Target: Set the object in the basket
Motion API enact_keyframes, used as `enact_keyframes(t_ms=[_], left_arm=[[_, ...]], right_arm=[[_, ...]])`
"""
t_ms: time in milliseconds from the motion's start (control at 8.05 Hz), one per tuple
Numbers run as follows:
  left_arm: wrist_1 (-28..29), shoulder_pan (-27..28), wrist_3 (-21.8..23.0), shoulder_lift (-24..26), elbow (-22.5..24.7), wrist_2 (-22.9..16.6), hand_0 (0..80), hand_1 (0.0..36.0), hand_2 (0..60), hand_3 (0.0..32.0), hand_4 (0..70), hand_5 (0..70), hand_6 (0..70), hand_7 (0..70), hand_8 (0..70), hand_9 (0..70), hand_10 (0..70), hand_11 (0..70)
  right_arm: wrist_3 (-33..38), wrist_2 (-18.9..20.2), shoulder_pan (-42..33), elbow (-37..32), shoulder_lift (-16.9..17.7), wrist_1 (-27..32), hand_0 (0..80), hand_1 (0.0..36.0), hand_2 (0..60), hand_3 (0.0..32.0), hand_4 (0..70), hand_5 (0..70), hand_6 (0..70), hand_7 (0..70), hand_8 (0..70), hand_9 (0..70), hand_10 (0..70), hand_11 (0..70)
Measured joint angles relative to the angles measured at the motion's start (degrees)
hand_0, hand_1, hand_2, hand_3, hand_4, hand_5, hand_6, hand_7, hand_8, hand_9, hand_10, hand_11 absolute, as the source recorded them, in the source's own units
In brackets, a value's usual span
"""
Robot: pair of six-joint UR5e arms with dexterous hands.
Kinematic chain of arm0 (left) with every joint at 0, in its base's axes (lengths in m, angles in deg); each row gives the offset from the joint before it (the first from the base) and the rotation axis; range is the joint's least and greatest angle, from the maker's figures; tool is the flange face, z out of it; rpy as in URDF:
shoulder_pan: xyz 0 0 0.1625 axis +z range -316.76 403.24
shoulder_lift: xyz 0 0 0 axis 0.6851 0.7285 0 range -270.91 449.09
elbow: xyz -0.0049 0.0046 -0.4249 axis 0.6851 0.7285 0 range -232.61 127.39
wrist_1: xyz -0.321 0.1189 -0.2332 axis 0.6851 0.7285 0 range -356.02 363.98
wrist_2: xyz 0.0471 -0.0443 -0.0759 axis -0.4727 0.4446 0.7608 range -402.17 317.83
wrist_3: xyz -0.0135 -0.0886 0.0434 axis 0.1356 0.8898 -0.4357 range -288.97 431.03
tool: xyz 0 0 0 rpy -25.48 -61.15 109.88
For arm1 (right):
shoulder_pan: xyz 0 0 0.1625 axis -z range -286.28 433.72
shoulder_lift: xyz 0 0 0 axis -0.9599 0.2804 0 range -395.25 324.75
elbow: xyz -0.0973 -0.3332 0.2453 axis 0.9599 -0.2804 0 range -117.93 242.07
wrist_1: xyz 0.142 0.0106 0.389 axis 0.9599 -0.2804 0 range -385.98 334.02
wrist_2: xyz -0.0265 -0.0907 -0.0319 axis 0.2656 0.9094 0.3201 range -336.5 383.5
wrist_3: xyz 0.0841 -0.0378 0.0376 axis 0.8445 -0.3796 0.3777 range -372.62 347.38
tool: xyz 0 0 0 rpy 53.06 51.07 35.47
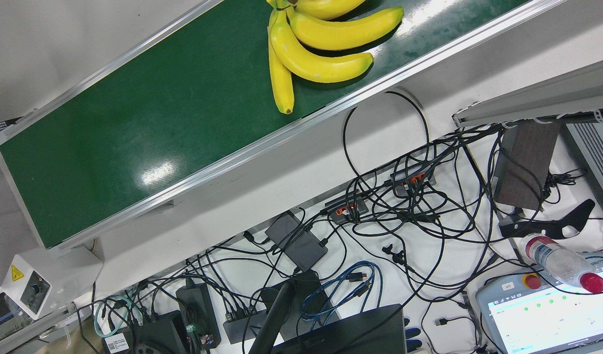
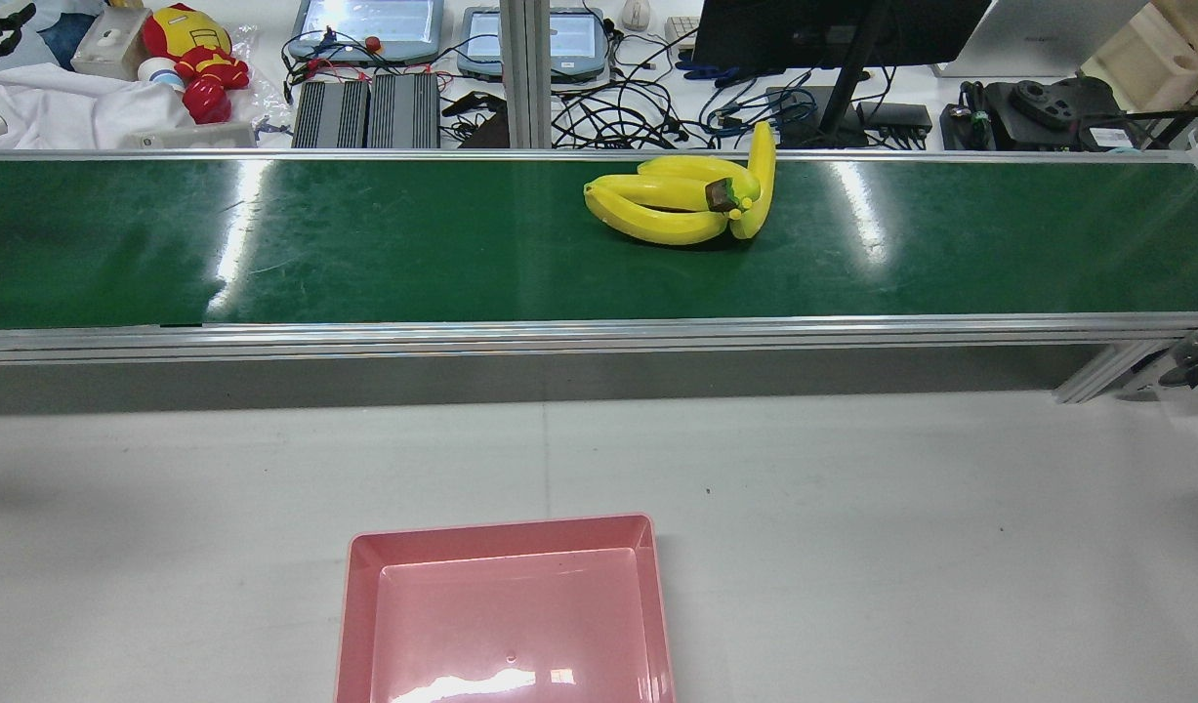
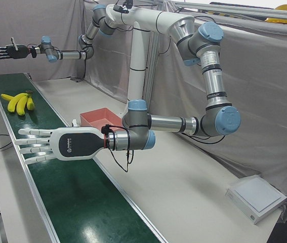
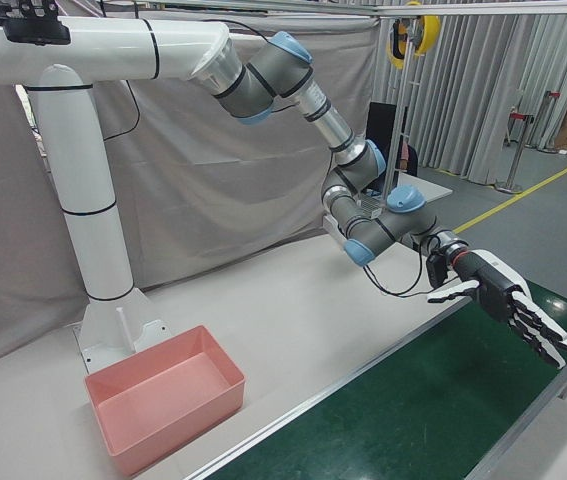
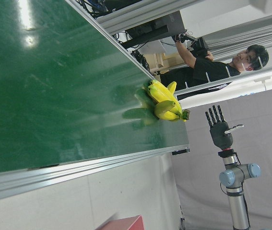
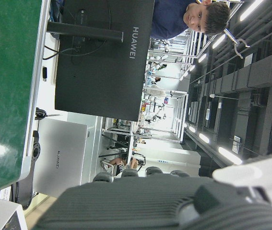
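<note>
A bunch of yellow bananas (image 2: 681, 200) lies on the green conveyor belt (image 2: 364, 244), right of centre in the rear view; it also shows in the front view (image 1: 321, 44), the left-front view (image 3: 19, 103) and the left hand view (image 5: 164, 103). The pink basket (image 2: 501, 527) stands empty on the grey table near the pedestal (image 3: 100, 118) (image 4: 178, 420). My white left hand (image 3: 57, 144) hovers open over the belt, well short of the bananas. My black right hand (image 4: 513, 305) hovers open over the other end of the belt, beyond the bananas (image 3: 6, 51) (image 5: 218, 129).
Behind the belt lie cables (image 1: 404, 206), a monitor (image 2: 833, 29), teach pendants (image 2: 369, 24) and a plush toy (image 2: 193, 59). The white pedestal (image 4: 93, 230) stands beside the basket. A flat white box (image 3: 257, 197) lies on the table's left end. Operators stand behind the belt.
</note>
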Motion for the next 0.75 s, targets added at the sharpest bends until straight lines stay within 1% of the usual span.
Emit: enact_keyframes(t_ms=[248, 373, 621, 745], left_arm=[[-1.10, 0.06, -0.14, 0.16, 0.19, 0.08, 57.4, 14.5, 0.0, 8.6, 4.7, 6.1, 0.0, 1.8, 5.8, 7.1, 0.9, 3.4], [-1.81, 0.08, -0.18, 0.50, 0.31, 0.09, 57.1, 13.9, 0.0, 10.4, 3.9, 5.2, 0.0, 2.0, 6.0, 7.3, 0.9, 3.4], [-2.35, -0.01, -0.19, 0.91, 0.48, 0.13, 57.8, 14.7, 0.0, 9.4, 4.8, 6.8, 0.0, 2.1, 5.7, 7.5, 1.5, 4.3], [-2.54, -0.04, -0.19, 1.09, 0.85, 0.22, 57.5, 14.7, 0.0, 8.4, 4.8, 8.0, 0.0, 2.7, 6.0, 8.0, 1.9, 4.9]], right_arm=[[0.01, 0.00, 0.00, 0.03, 0.00, 0.00, 0.0, 0.0, 0.0, 0.0, 0.0, 0.0, 0.0, 0.0, 0.0, 0.0, 0.0, 0.0], [0.04, 0.00, -0.01, 0.03, 0.00, 0.00, 0.0, 0.0, 0.0, 0.0, 0.0, 0.0, 0.0, 0.0, 0.0, 0.0, 0.0, 0.0], [0.02, 0.00, 0.00, 0.03, 0.00, 0.00, 0.0, 0.0, 0.0, 0.0, 0.0, 0.0, 0.0, 0.0, 0.0, 0.0, 0.0, 0.0], [0.04, 0.00, -0.01, 0.03, 0.00, 0.00, 0.0, 0.0, 0.0, 0.0, 0.0, 0.0, 0.0, 0.0, 0.0, 0.0, 0.0, 0.0]])
